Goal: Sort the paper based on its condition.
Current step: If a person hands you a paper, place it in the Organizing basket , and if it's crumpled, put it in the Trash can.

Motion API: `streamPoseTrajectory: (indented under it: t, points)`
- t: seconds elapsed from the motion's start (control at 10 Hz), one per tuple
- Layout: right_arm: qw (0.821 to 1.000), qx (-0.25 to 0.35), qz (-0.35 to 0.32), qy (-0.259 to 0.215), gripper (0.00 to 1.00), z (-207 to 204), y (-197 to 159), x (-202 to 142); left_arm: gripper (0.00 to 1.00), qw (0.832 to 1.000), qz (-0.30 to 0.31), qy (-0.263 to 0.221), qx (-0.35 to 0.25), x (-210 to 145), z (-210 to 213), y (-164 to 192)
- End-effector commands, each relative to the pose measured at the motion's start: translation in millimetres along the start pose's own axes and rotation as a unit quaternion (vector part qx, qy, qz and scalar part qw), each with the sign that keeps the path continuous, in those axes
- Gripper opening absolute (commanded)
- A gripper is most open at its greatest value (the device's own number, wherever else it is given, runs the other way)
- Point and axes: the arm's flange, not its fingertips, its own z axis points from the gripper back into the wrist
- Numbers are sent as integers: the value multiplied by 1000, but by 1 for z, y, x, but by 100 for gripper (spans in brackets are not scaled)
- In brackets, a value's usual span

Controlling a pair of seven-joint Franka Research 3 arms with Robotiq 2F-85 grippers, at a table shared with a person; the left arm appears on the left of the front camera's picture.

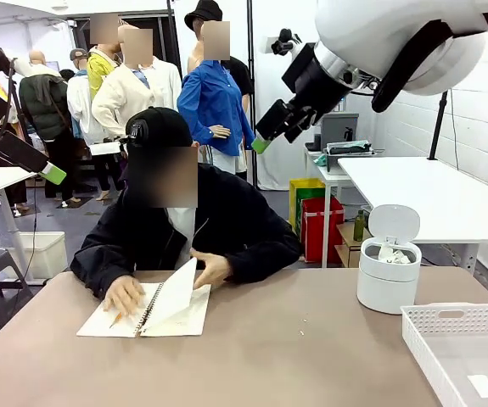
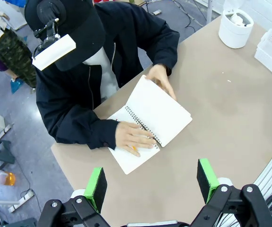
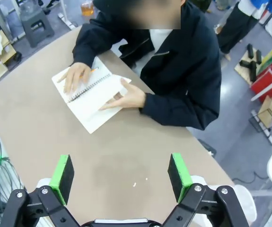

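- Left gripper (image 2: pixel 151 182) hangs high above the table (image 2: pixel 230 123). Its green pads (image 2: pixel 96 187) are spread wide, released, with nothing between them.
- Right gripper (image 3: pixel 120 176) is also aloft. Its fingers (image 3: pixel 178 172) are parted and grasp nothing; bare tabletop shows far below the gap.
- Paper (image 1: pixel 389 253): crumpled white lumps inside a round white bin (image 1: pixel 386 292) with its lid tipped up. It sits well apart from both sets of fingers, far out beyond one left pad.
- Spiral notebook (image 2: pixel 152 124) lies open on the table, ahead of the left fingers and in line with the gap between them.
- Person's one hand (image 2: pixel 133 137) rests on the notebook; the other hand (image 2: pixel 162 78) holds a page up.
- White slotted basket (image 1: pixel 447 318) stands near the bin with a flat label (image 1: pixel 484 386) inside, well clear of any finger.
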Motion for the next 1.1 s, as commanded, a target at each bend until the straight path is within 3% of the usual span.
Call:
streamPoseTrajectory:
  t: [0.0,0.3,0.4,1.0]
  points:
    - [1000,7,10,-26,100,-2,-2,9,100,1000,0,0,1,0,0,0]
    - [1000,-5,27,-7,100,-3,-6,-2,100,1000,0,0,1,0,0,0]
    - [1000,-5,5,-15,100,2,-1,10,100,1000,0,0,1,0,0,0]
    - [1000,-5,5,-15,100,2,-1,10,100,1000,0,0,1,0,0,0]
